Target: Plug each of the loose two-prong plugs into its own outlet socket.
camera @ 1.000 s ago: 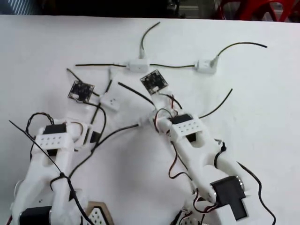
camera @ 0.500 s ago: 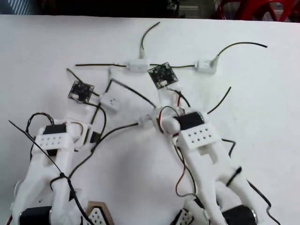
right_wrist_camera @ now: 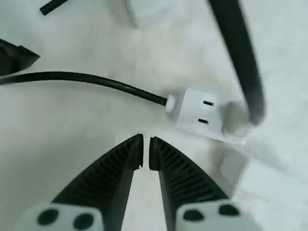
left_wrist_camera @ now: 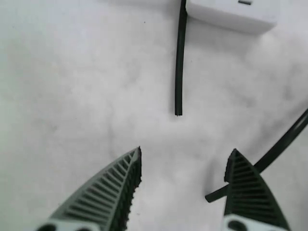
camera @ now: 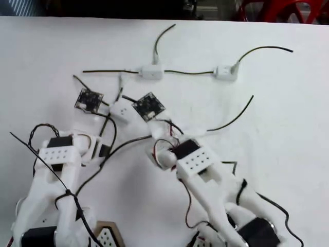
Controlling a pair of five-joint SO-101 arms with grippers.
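Note:
My right gripper (right_wrist_camera: 145,150) is shut with nothing between its tips. Just past them lies a white outlet socket (right_wrist_camera: 199,113) showing two slots, its black cord (right_wrist_camera: 91,79) trailing away over the table. My left gripper (left_wrist_camera: 186,156) is open above bare table, short of a cut cord end (left_wrist_camera: 179,72) that leads to a white block (left_wrist_camera: 231,12). In the high view, two more white pieces (camera: 151,72) (camera: 224,72) lie at the back joined by a cord, another white block (camera: 122,109) sits mid-left, and a white plug (camera: 198,133) lies beside the right arm.
Loose black cords (camera: 234,117) curl across the white table (camera: 288,144). A long cord (camera: 97,170) runs between the two arms. Both arms' own wires hang near the wrists. Free room lies to the far right and far left.
The right arm swung left and drew back toward the near side, bringing its wrist over the socket at the table's middle. The left arm has not moved.

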